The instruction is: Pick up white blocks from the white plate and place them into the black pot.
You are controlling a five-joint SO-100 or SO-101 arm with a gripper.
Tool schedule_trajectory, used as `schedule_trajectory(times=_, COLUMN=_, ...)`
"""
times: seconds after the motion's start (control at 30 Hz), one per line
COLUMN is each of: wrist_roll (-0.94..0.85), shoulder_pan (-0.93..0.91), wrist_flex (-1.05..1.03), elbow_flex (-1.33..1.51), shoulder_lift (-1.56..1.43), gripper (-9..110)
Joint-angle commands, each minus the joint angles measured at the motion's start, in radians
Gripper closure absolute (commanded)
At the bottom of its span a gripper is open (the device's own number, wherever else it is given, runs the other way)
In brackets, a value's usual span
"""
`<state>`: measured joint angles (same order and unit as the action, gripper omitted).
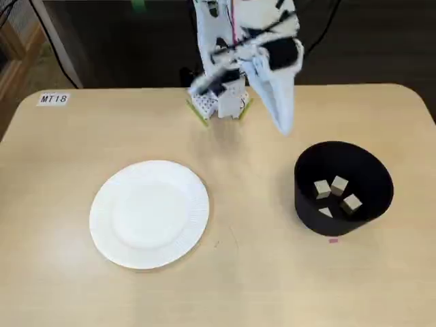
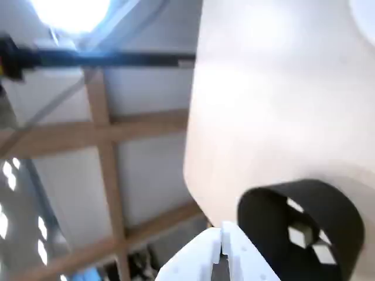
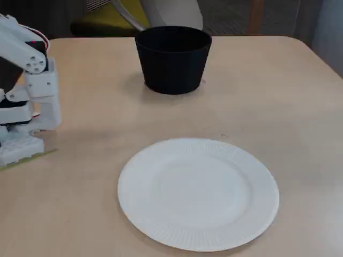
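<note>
The white plate (image 1: 150, 214) (image 3: 198, 193) lies bare on the tan table, with no blocks on it. Several white blocks (image 1: 338, 184) (image 2: 299, 234) rest on the bottom of the black pot (image 1: 306, 204) (image 2: 258, 216) (image 3: 172, 59). My gripper (image 1: 285, 126) (image 2: 221, 246) hangs raised above the table, behind and to the left of the pot in a fixed view. It is motion-blurred there. In the wrist view its white fingertips meet with nothing between them. In the other fixed view only the arm's base and lower links (image 3: 27, 107) show, and the pot's inside is hidden.
A label reading MT18 (image 1: 53, 99) sits at the table's far left corner. A small pink mark (image 1: 333, 240) lies at the pot's near side. The table's rounded edge (image 2: 190, 170) runs close to the pot in the wrist view. A chair (image 3: 161, 13) stands behind the table.
</note>
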<state>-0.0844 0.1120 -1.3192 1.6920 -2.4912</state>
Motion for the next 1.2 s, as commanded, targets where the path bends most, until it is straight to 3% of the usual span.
schedule_trajectory(times=0.0, wrist_roll=0.018, shoulder_pan=-0.117, wrist_flex=-0.124, elbow_flex=-0.066, shoulder_lift=-0.127, gripper=104)
schedule_trajectory(times=0.1, wrist_roll=0.044, shoulder_pan=-0.084, wrist_flex=-0.198, elbow_flex=0.049, shoulder_lift=-0.276, gripper=104)
schedule_trajectory(times=0.23, wrist_roll=0.061, shoulder_pan=-0.067, wrist_flex=-0.150, elbow_flex=0.313, shoulder_lift=-0.463, gripper=104)
schedule_trajectory(times=0.7, wrist_roll=0.021, shoulder_pan=-0.091, wrist_flex=0.222, elbow_flex=1.025, shoulder_lift=-0.630, gripper=104)
schedule_trajectory(times=0.8, wrist_roll=0.035, shoulder_pan=-0.109, wrist_flex=0.206, elbow_flex=1.140, shoulder_lift=-0.761, gripper=104)
schedule_trajectory(times=1.17, wrist_roll=0.003, shoulder_pan=-0.094, wrist_flex=0.224, elbow_flex=1.279, shoulder_lift=-0.762, gripper=104)
